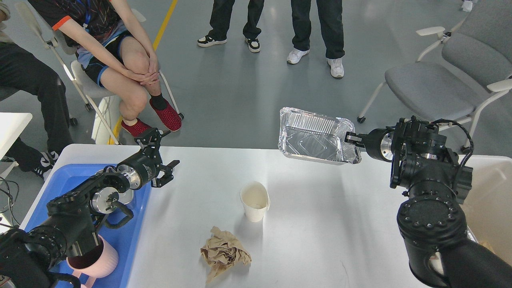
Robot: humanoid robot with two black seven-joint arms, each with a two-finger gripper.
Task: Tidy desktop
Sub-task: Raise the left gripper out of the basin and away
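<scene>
The desktop (pixel 320 224) is the big white surface w/ rounded corners filling the lower part of my view, faintly scuffed. Near its middle stands a white paper cup (pixel 255 201), upright, mouth open. Just in front of it, closer to me, lies a crumpled brown paper wad (pixel 224 253), apart from the cup. On the surface's left side sits a blue tray (pixel 132 224); a pink mug (pixel 96 262) stands in its near part, partly hidden behind my left arm.

My left end effector (pixel 160 154) hangs over the tray's far right corner, fingers spread wide open, nothing between them.

My right end effector (pixel 352 139) is held up over the far right part of the surface, closed on the right rim of a foil container (pixel 314 136). The container is lifted clear of the surface, tilted so its empty inside faces me; its shadow falls on the surface below.

At the right edge, an off-white bin (pixel 490 200) sits beside the surface, mostly blocked by my right arm.

Beyond the surface: grey floor, a seated person (pixel 120 60) at left, two people standing at the back, a grey chair (pixel 448 76) at right.
</scene>
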